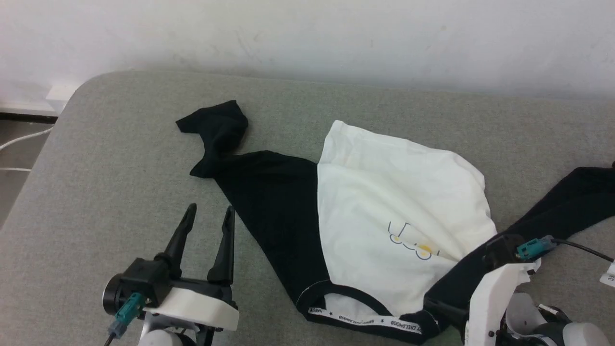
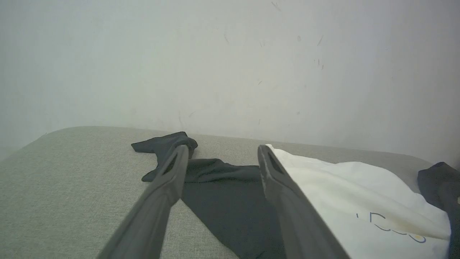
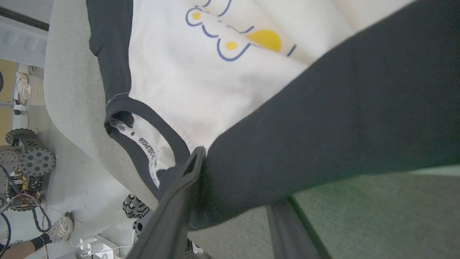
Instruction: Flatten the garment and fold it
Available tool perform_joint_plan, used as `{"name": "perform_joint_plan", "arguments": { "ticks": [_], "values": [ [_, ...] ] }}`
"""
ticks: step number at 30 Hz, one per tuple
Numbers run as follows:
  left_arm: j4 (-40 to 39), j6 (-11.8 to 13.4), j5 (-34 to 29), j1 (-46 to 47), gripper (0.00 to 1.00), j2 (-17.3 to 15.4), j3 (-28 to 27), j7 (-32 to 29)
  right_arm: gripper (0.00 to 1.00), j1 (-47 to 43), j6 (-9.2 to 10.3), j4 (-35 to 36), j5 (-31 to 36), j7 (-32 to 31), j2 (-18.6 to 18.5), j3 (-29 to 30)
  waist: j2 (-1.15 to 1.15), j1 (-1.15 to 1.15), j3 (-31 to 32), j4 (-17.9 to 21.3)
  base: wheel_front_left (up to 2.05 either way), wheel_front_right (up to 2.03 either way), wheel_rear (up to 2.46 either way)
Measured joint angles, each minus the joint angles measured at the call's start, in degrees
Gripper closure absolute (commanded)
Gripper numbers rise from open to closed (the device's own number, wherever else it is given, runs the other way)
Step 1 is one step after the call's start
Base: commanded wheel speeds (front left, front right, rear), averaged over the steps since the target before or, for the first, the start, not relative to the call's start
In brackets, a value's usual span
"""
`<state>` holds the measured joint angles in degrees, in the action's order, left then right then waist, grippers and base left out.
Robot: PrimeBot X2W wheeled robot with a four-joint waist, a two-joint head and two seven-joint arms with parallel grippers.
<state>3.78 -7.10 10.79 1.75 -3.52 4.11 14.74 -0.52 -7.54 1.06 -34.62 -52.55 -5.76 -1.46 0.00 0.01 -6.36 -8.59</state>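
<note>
One garment [image 1: 384, 192] sprawled sleeve-to-sleeve left-right on grey surface [image 1: 120, 144], collar [image 1: 365, 319] at near edge, hem [image 1: 399, 139] toward far edge, left gripper [image 1: 211, 207] gaping just beside left sleeve [image 1: 269, 202], right gripper [image 3: 240, 176] spread astride right sleeve [image 1: 567, 202], nothing clamped

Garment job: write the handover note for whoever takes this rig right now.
Left pincer: open, empty, above the grey pad, to the left of the garment.
Right pincer: open, its fingers straddle the black sleeve beside the neckband; not clamped.
Garment: print side up, neckband toward the robot, white body rumpled, left-side sleeve twisted at its end.
Done: nothing flattened or folded yet.
Left: spread both sleeves and the body flat, then fold.
</note>
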Motion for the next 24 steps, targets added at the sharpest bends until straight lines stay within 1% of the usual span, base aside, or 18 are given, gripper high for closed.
{"name": "perform_joint_plan", "arguments": {
  "ticks": [3, 5, 10, 14, 17, 18, 19, 24],
  "values": [
    [0.26, 0.0, 0.08, -0.02, 0.0, 0.11, -0.22, 0.0, 1.0, -0.04, 0.0, -0.3, 0.91, 0.79, -0.37, 0.33, 0.0, 0.0, 0.16, -0.16, 0.0, 0.0, 0.0],
    [0.59, 0.0, 0.09, -0.12, 0.0, 0.12, -0.25, -0.01, 1.0, -0.31, 0.0, 0.26, 1.88, 1.41, -1.31, 1.0, 0.0, 0.0, 0.52, 0.1, 0.0, 0.0, 0.0],
    [1.46, 0.0, 0.18, -0.57, 0.0, 0.16, 0.12, -0.01, 1.0, -4.33, 0.0, 2.89, 3.01, 1.09, -2.97, 3.6, 0.0, -0.01, 2.02, 1.64, 0.0, 0.0, 0.0],
    [2.67, 0.0, 0.42, -1.43, 0.0, 0.21, 1.19, -0.01, 1.0, -10.05, 0.0, 4.25, 3.47, -0.69, -2.56, 5.72, 0.0, -0.01, 3.37, 3.13, 0.0, 0.0, 0.0],
    [3.86, 0.0, 0.82, -1.93, 0.0, 0.22, 2.31, -0.01, 1.0, -13.39, 0.0, 4.42, 4.38, -0.16, -1.87, 5.38, 0.0, -0.01, 4.21, 4.21, 0.0, 0.0, 0.0],
    [4.24, 0.0, 0.89, -2.1, 0.0, 0.21, 2.65, -0.01, 0.87, -13.94, 0.0, 4.2, 5.03, 0.78, -1.56, 5.22, 0.0, -0.01, 4.42, 4.58, 0.0, 0.0, 0.0],
    [4.65, 0.0, 0.96, -2.38, 0.0, 0.18, 3.07, -0.01, 0.0, -14.13, 0.0, 3.77, 6.01, 2.22, -1.22, 5.25, 0.0, -0.01, 4.6, 4.96, 0.0, 0.0, 0.0],
    [7.48, 0.0, 2.44, -3.38, 0.0, -0.21, 5.53, 0.0, 0.0, -13.33, 0.0, 2.85, 13.26, 12.87, -2.1, 3.46, 0.0, -0.01, 5.34, 6.58, 0.0, 0.0, 0.0]
  ]
}}
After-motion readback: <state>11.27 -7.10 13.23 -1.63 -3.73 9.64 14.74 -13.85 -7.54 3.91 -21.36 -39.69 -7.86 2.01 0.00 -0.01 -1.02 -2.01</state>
